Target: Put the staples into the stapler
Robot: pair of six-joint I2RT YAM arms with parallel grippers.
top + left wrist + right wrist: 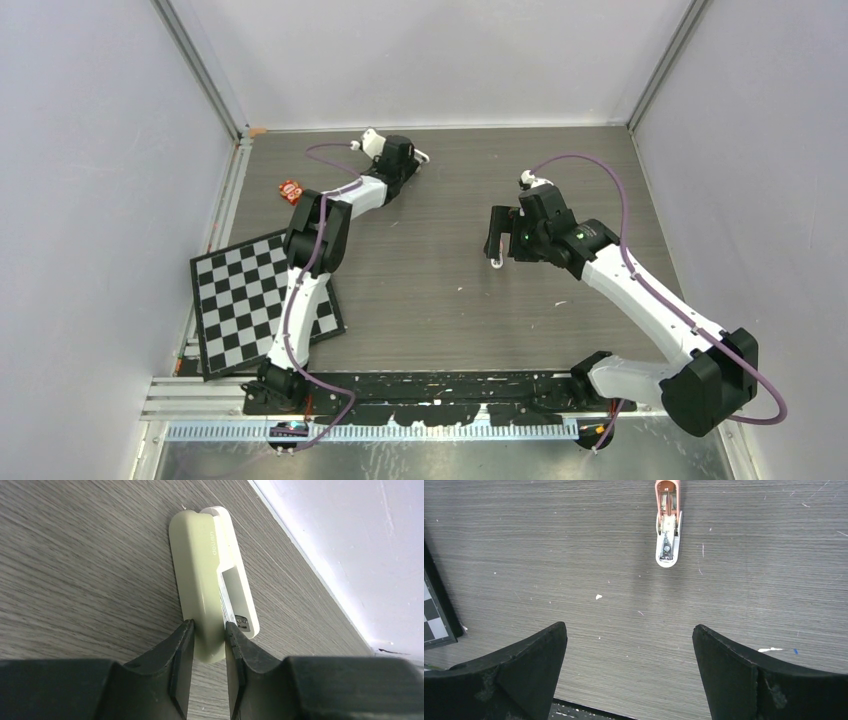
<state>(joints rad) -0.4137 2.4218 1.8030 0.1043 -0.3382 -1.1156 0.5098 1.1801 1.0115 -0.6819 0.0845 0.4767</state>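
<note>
Pinching the stapler beside the wall is the left tool (right tool spread wide).

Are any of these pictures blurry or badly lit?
Left wrist view: the stapler is sharp and evenly lit, the wall behind it washes out pale, and the left tool's fingers, dark and near the lens, look soft. Right wrist view: crisp grain on the table, pink stapler in focus. Top view: soft, even light, no glare.

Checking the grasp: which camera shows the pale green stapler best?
Left wrist: the stapler lies mid-frame, its near end between the fingers of the left gripper. Top external shows only a sliver past the arm; right wrist doesn't show it.
</note>
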